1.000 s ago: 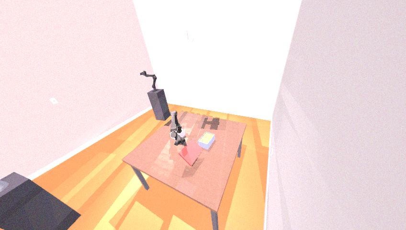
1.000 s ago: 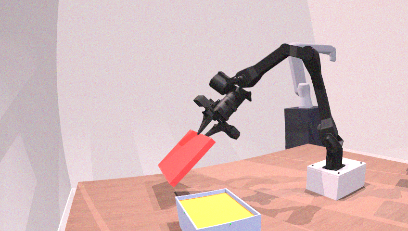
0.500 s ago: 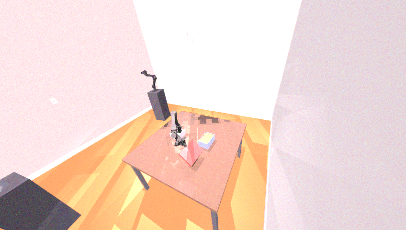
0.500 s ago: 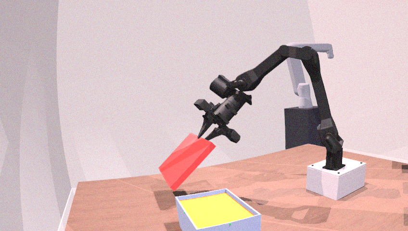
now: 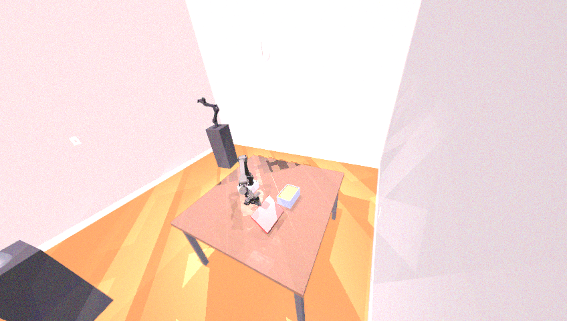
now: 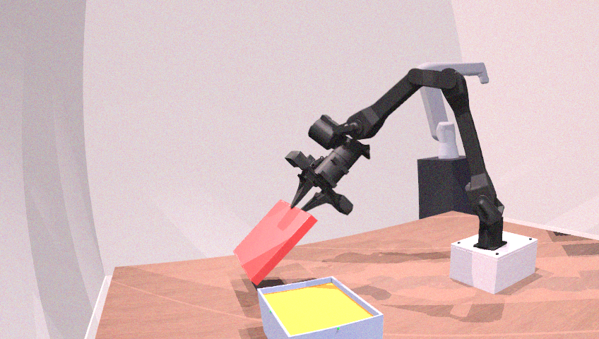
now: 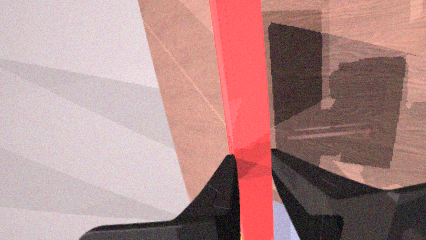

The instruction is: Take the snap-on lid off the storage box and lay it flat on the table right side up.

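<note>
The lid (image 5: 267, 217) (image 6: 275, 239) (image 7: 246, 90) is off the box (image 5: 285, 201) (image 6: 323, 327), and the lowering seems in hand. The gripper (image 5: 259, 203) (image 6: 297, 209) (image 7: 254, 156) pinches one edge of it, holding it steeply tilted; in the exterior view it is beyond the box, to the left, its low corner near the table (image 5: 254, 242) (image 6: 168, 289) (image 7: 185, 115). Whether that corner touches, I cannot tell. Next, the lid should be swung level, top up, and set down before the fingers part; dropping it early might flip it. No brand, label or writing can be read.
</note>
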Controlling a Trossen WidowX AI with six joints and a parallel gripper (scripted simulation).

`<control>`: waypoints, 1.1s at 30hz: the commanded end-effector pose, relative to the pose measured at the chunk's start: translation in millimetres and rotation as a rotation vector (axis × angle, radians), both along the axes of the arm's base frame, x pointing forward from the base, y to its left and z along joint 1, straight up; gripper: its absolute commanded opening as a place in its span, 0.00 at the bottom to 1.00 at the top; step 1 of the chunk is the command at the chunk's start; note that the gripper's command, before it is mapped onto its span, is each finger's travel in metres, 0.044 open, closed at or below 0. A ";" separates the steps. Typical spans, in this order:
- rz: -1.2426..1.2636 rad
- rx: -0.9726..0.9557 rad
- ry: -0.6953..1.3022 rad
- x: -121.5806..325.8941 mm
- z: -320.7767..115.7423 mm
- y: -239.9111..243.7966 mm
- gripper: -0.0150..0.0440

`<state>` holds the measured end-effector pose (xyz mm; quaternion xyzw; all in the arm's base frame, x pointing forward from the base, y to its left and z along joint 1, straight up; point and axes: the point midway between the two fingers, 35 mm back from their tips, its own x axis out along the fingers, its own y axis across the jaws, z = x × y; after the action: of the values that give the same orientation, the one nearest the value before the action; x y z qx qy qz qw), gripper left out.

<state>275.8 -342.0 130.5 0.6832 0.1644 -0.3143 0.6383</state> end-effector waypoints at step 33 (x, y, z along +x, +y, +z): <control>0.008 -0.005 -0.010 1.6 -27.2 -0.2 0.25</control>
<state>276.0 -342.4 103.5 0.6835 0.1648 -0.3144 0.6379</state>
